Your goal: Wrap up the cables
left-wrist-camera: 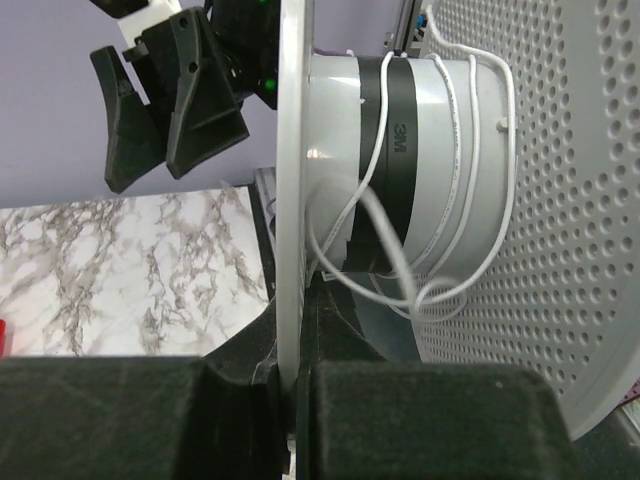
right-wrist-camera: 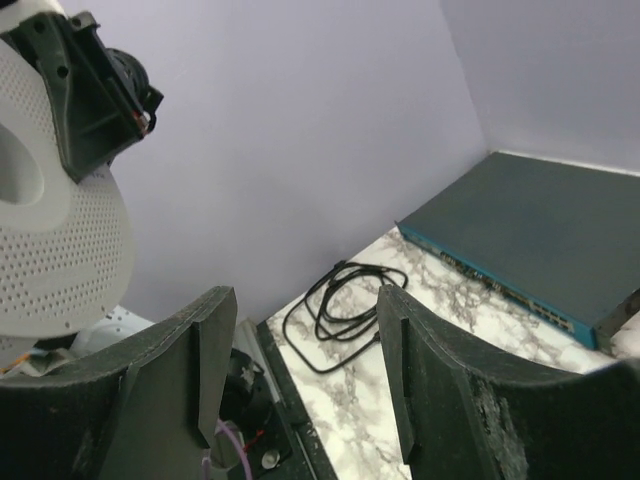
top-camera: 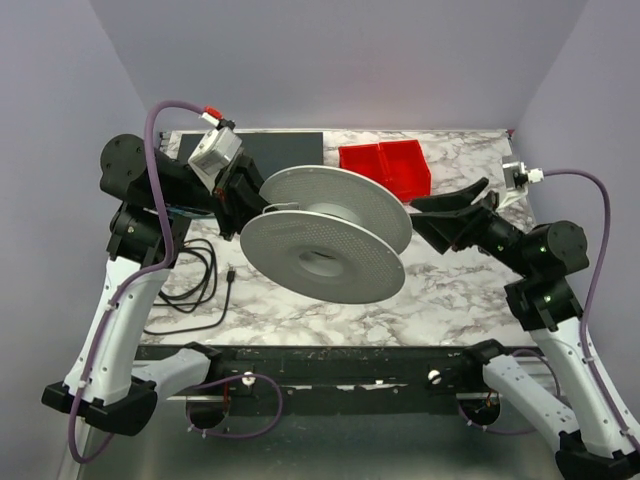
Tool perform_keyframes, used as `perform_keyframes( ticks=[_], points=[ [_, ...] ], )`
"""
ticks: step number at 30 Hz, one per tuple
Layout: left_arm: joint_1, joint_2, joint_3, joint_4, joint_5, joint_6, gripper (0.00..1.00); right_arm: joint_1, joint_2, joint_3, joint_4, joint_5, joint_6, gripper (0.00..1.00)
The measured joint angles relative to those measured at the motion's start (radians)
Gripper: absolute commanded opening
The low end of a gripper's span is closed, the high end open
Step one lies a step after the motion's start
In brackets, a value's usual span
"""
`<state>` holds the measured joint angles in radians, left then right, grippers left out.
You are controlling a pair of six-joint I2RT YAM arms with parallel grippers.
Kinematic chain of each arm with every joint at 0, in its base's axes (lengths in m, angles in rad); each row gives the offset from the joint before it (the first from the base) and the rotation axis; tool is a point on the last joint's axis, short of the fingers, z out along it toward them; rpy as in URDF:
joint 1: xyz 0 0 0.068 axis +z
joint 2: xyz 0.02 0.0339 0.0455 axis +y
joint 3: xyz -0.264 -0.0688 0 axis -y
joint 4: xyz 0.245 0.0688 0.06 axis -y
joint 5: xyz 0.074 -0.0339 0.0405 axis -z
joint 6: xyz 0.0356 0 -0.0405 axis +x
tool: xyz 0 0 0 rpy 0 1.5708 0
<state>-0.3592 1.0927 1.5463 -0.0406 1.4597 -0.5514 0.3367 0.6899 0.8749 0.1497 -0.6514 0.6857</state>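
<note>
A large grey perforated spool (top-camera: 325, 235) hangs above the table, tilted. My left gripper (top-camera: 243, 205) is shut on the edge of its far flange, and in the left wrist view the gripper (left-wrist-camera: 290, 385) has its black pads pressed on either side of that thin rim. The cables (left-wrist-camera: 456, 160) are thin white wire. They lie in a few loose turns round the grey hub, with slack loops hanging below it. My right gripper (top-camera: 440, 205) stands open and empty just right of the spool. In the right wrist view the gripper (right-wrist-camera: 305, 340) has nothing between its fingers.
A coiled black cord (top-camera: 195, 280) lies at the table's left side. A dark flat box (top-camera: 280, 150) sits at the back left. Red bins (top-camera: 385, 165) stand at the back, behind the spool. Purple walls close in on three sides.
</note>
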Motion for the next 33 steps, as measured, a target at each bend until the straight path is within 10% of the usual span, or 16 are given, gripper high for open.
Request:
perform_keyframes(
  ticks=[13,22,33],
  points=[
    [0.005,0.064,-0.119,0.801,0.108,-0.618,0.0,0.0,0.035,0.06,-0.084,-0.011,-0.032,0.61],
    [0.079,0.162,0.039,0.792,0.108,-0.619,0.0,0.0,-0.014,0.103,-0.095,-0.003,-0.015,0.6],
    [0.089,0.306,0.368,-0.323,-0.454,0.134,0.0,0.0,0.282,0.286,-0.28,0.226,-0.114,0.62]
  ],
)
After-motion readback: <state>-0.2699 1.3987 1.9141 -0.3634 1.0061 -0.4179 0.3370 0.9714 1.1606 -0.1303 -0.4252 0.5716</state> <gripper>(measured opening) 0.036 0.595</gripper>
